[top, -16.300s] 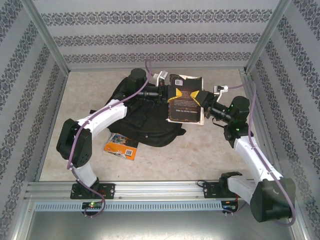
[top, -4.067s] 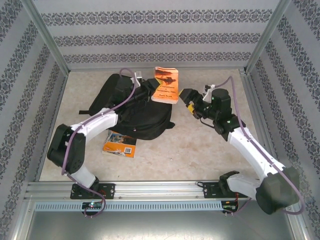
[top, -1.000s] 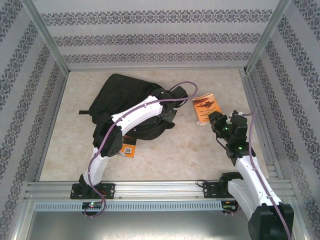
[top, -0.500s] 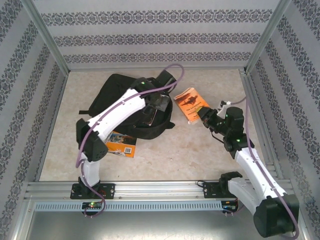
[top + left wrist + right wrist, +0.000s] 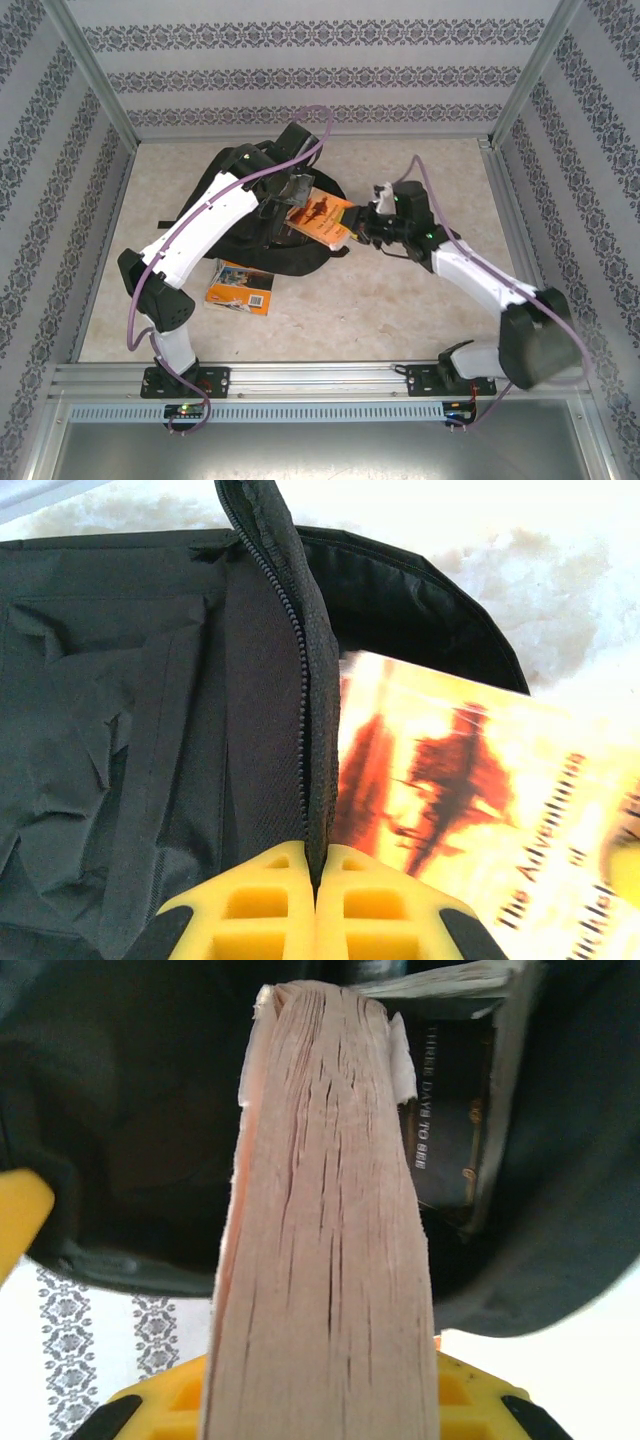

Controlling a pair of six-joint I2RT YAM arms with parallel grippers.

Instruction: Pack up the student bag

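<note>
You have a pale mottled table (image 5: 420, 300) inside a metal-framed stall, with striped, patterned walls (image 5: 300, 60) on three sides. The student bag (image 5: 228, 166) lies on it just toward 10 o'clock from the table's middle, and a second orange book (image 5: 242, 288) lies flat on the table at the bag's 7 o'clock. Your left gripper (image 5: 315, 875) is clamped tight, its yellow pads pressed together on the zippered rim of the bag's opening and lifting that flap upright. Your right gripper (image 5: 320, 1405) grasps an orange book (image 5: 322, 218) by its near end. The page edges face the wrist camera and the far end reaches into the bag's open mouth, where a dark-covered book (image 5: 445, 1120) already sits. Your left arm rises from its base, bends at the elbow and stretches toward 1 o'clock across the bag, with the wrist turned down over the opening. Your right arm folds at 4 o'clock, and its forearm runs toward 10 o'clock to the bag.
</note>
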